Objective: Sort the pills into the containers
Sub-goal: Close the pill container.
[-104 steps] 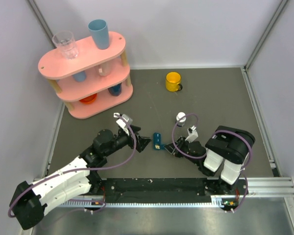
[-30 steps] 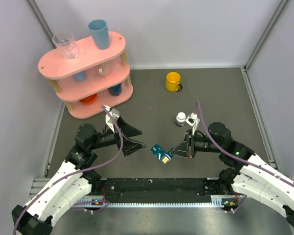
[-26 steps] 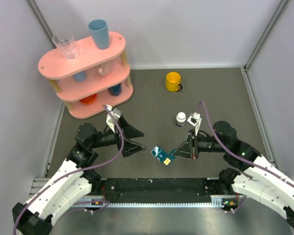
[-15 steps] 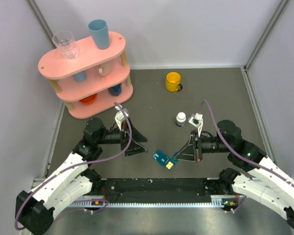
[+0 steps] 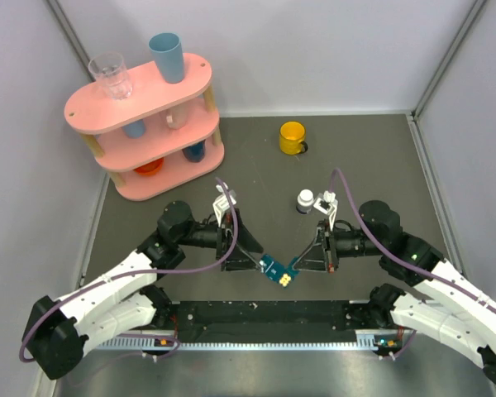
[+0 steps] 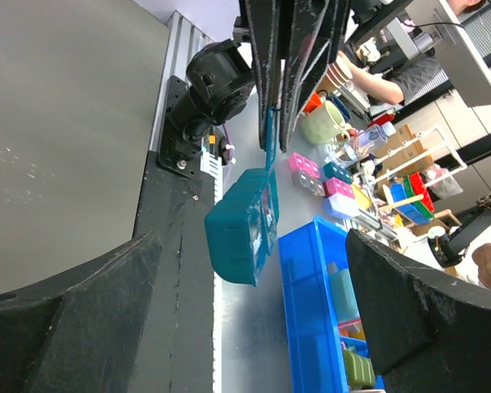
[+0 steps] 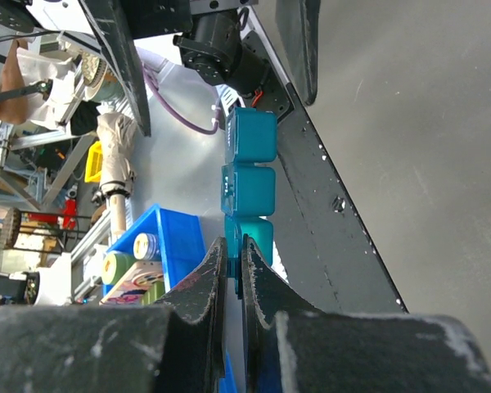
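The containers are one dark-teal pill box, a short strip of square compartments, held in the air near the table's front edge. Small yellow pills show in its near end. My right gripper is shut on a thin edge of the pill box, with its fingertips pinched together. My left gripper stands wide open just left of the box. In the left wrist view the pill box hangs between and just beyond my spread left fingers, touching neither.
A small white capped bottle stands behind the right gripper. A yellow mug sits further back. A pink three-tier shelf with cups fills the back left. Grey walls enclose the table.
My left arm has swung right, bringing its open jaws up to the box's left end. The right gripper, still shut on the box, has lifted it well up off the table.
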Robot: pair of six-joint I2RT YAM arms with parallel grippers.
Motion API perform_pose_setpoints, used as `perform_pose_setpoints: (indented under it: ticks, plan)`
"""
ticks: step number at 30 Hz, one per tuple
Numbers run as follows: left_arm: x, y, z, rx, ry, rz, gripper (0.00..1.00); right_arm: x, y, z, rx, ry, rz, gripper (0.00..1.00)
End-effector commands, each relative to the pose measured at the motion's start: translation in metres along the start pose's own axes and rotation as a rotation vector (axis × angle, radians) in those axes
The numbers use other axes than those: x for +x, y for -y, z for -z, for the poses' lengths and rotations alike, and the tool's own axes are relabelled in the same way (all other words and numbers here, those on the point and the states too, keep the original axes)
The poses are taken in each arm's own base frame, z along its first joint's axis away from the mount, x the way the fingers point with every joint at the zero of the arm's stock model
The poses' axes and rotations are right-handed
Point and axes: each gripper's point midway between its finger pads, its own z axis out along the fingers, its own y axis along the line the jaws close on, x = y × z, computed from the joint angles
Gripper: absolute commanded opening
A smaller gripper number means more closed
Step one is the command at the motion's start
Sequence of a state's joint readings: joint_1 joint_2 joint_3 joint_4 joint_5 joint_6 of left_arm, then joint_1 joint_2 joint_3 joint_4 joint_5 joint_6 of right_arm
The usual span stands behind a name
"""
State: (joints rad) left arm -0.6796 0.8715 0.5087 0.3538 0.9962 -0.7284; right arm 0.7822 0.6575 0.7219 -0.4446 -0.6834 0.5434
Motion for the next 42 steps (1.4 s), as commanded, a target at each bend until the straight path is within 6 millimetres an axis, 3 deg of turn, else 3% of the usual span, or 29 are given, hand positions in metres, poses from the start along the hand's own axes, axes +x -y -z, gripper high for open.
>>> perform_pose_setpoints:
  ticks: [1, 8, 17, 27, 42]
  plan:
    - [-0.012, 0.003, -0.007, 0.007, 0.025, -0.063, 0.99, -0.023, -0.022, 0.009, -0.044, 0.062, 0.069, 0.0]
    - [-0.014, 0.005, -0.015, 0.024, 0.012, -0.045, 0.95, -0.023, -0.023, 0.009, -0.05, 0.064, 0.076, 0.0]
    - [-0.006, 0.015, -0.03, 0.091, -0.023, -0.02, 0.77, -0.023, -0.021, 0.008, -0.048, 0.067, 0.082, 0.0]
    - [-0.006, 0.02, -0.03, 0.11, -0.03, -0.023, 0.58, -0.025, -0.021, 0.008, -0.05, 0.076, 0.086, 0.0]
    - [-0.002, 0.02, -0.03, 0.122, -0.055, -0.012, 0.58, -0.029, -0.019, 0.005, -0.047, 0.091, 0.092, 0.0]
